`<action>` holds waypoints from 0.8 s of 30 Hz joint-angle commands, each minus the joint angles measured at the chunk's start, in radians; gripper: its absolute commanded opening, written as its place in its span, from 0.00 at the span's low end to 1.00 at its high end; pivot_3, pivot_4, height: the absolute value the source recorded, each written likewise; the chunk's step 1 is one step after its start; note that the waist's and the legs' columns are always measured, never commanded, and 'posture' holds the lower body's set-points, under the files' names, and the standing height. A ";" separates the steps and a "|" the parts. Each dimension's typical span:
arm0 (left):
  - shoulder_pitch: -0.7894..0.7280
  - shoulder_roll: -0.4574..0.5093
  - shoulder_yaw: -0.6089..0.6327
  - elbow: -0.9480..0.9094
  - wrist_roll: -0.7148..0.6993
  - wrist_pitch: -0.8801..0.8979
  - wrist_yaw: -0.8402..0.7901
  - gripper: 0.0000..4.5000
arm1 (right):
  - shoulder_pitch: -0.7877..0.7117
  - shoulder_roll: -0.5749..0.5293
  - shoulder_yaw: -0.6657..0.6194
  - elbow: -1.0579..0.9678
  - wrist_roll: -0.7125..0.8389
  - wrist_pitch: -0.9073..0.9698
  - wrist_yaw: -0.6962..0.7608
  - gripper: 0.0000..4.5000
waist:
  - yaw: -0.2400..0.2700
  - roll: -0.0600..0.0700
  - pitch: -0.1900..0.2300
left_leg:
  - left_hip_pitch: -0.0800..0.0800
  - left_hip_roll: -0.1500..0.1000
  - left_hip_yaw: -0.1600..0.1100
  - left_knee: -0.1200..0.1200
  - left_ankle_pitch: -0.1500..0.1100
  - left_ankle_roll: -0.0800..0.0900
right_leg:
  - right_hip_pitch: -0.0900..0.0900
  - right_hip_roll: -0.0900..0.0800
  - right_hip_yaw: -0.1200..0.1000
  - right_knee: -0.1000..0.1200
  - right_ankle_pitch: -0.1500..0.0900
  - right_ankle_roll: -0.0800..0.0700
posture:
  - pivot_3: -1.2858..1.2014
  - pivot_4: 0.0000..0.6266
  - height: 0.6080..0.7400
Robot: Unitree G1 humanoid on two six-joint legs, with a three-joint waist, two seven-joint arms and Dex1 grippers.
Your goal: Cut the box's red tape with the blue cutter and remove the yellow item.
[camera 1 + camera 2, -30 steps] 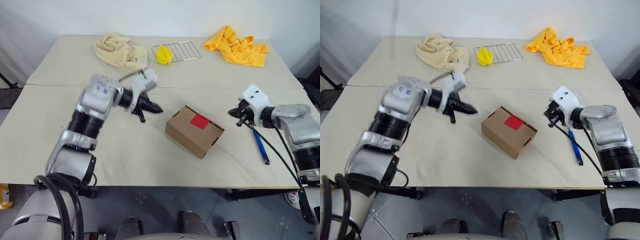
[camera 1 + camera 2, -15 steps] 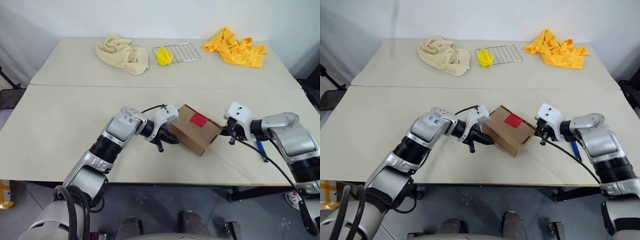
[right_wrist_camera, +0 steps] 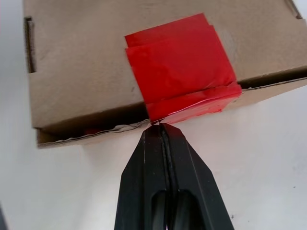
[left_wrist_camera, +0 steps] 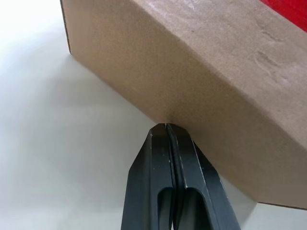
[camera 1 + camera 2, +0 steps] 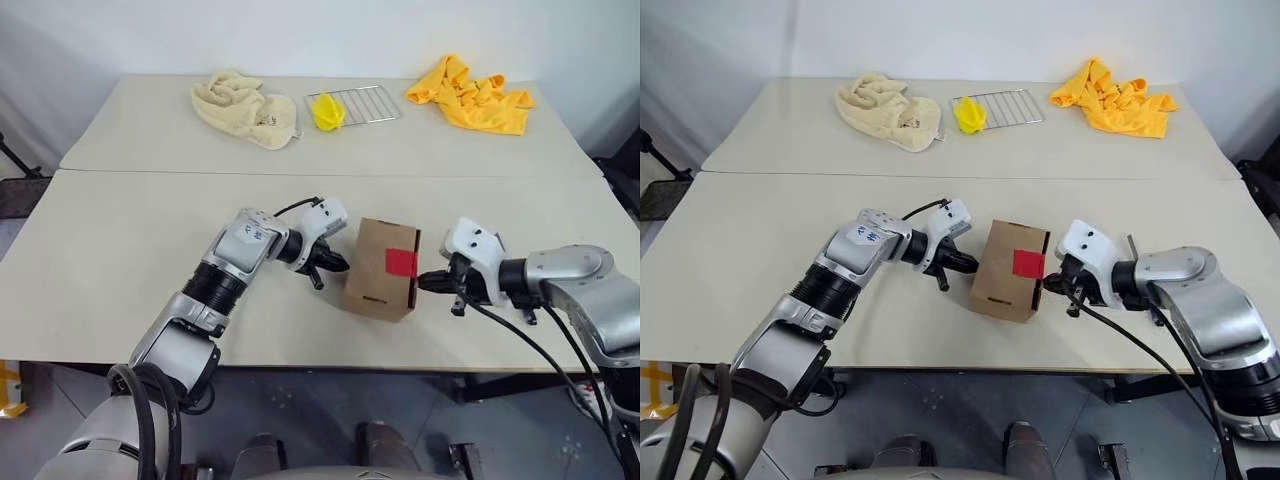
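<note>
The box [image 5: 372, 252], a small brown carton with its lid closed, stands on the table between my two grippers. The red tape [image 5: 402, 262] wraps over the lid's edge on its right side, uncut [image 3: 180, 67]. My left gripper [image 5: 340, 266] is shut, and its tip presses against the box's plain left wall [image 4: 192, 72]. My right gripper [image 5: 424, 281] is shut too, with its tip at the lower edge of the tape [image 3: 160, 124]. The blue cutter is hidden behind my right arm. The yellow item is in view on the wire rack.
At the table's back lie a cream towel [image 5: 243, 105], a wire rack [image 5: 362, 102] with a small yellow piece [image 5: 325, 110] at its left end, and an orange-yellow cloth [image 5: 472, 95]. A seam [image 5: 150, 171] runs across the table top.
Both grippers have come in against the box from either side. The box has turned on the table, and its taped edge now faces my right gripper.
</note>
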 commanded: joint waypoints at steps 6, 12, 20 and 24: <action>-0.030 0.013 0.002 -0.032 0.009 -0.017 -0.024 0.00 | -0.039 0.045 -0.002 0.067 -0.025 -0.050 -0.087 0.01 | -0.001 0.000 0.000 | 0.000 0.000 0.000 0.000 0.000 0.000 | 0.000 0.000 0.000 0.000 0.000 0.000 | 0.52 0.24 1.00; -0.031 0.023 0.000 -0.062 0.000 0.004 -0.048 0.00 | -0.084 0.032 -0.013 0.153 -0.055 -0.130 -0.095 0.01 | -0.001 0.000 0.000 | 0.000 0.000 0.000 0.000 0.000 0.000 | 0.000 0.000 0.000 0.000 0.000 0.000 | 0.52 0.24 1.00; -0.092 0.109 0.033 -0.048 -0.005 -0.014 -0.122 0.00 | -0.135 0.034 -0.095 0.199 -0.071 -0.141 -0.182 0.01 | -0.003 0.000 0.000 | 0.000 0.000 0.000 -0.001 0.000 0.000 | -0.001 0.000 0.000 0.000 0.000 0.000 | 0.52 0.24 1.00; -0.192 0.124 0.067 0.047 -0.015 -0.081 -0.156 0.00 | -0.136 -0.007 -0.139 0.155 -0.052 -0.043 -0.198 0.13 | 0.002 0.000 0.000 | -0.001 0.000 0.000 -0.001 0.000 0.000 | -0.001 0.000 0.000 0.000 0.000 0.000 | 0.52 0.24 1.00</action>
